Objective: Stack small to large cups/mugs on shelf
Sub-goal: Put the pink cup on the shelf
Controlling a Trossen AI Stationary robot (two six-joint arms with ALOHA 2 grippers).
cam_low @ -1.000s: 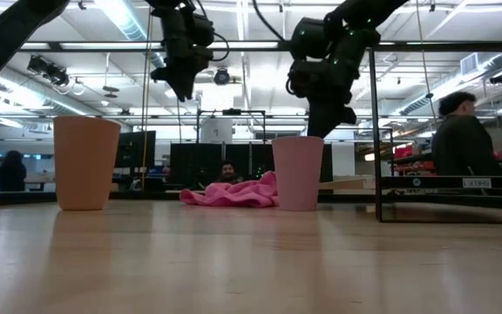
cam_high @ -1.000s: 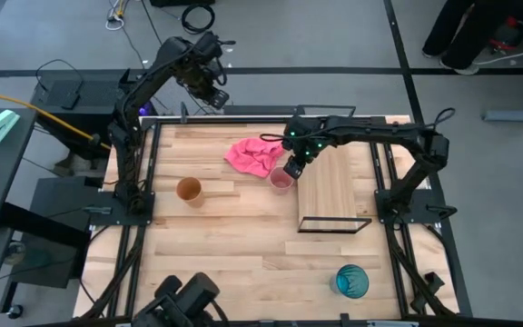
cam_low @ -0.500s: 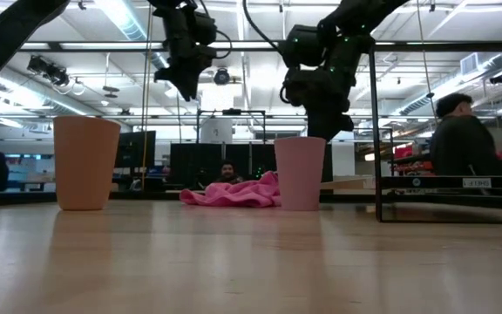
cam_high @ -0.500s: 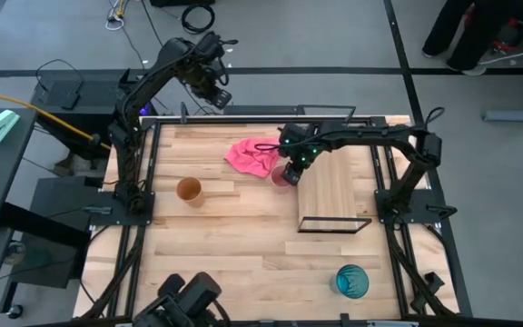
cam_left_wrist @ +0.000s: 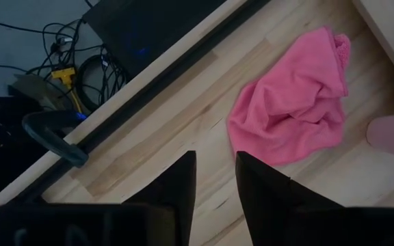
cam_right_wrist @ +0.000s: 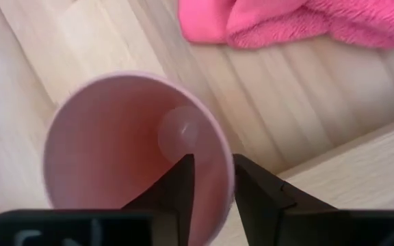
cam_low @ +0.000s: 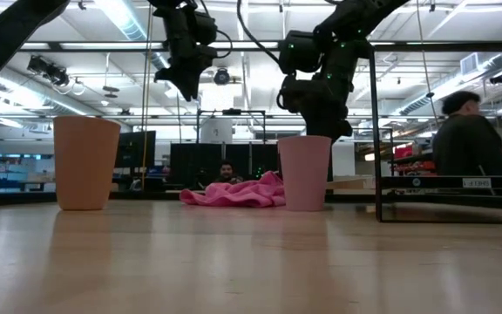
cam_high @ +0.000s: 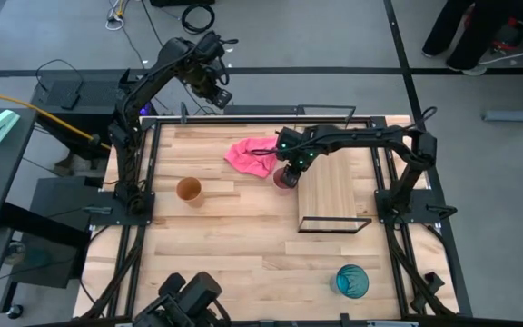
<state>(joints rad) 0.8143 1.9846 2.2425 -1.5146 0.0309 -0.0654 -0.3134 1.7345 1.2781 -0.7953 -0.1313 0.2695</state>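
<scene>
The pink cup (cam_high: 282,178) stands upright on the tabletop just left of the shelf (cam_high: 334,186), beside the pink cloth (cam_high: 251,154). My right gripper (cam_high: 286,171) is right above it, its fingers straddling the rim (cam_right_wrist: 213,171). The orange-brown cup (cam_high: 188,189) stands at the left and the teal cup (cam_high: 352,281) near the front right, both on their bases. My left gripper (cam_high: 218,98) is partly open and empty, raised beyond the table's far edge. My right gripper comes from above, pointing down, with one finger inside the pink cup and one finger (cam_right_wrist: 258,191) outside. The rim (cam_right_wrist: 226,160) on the side toward the shelf passes between them. The cup stands upright with its base (cam_low: 304,208) on the table.
The shelf's black wire frame (cam_high: 334,224) rises at its near end. The pink cloth (cam_low: 234,192) lies crumpled just far-left of the pink cup. A person (cam_low: 469,139) stands in the room behind the table.
My right gripper has come down slightly over the pink cup's mouth. The cup, still upright on the table, has slid slightly toward the right.
</scene>
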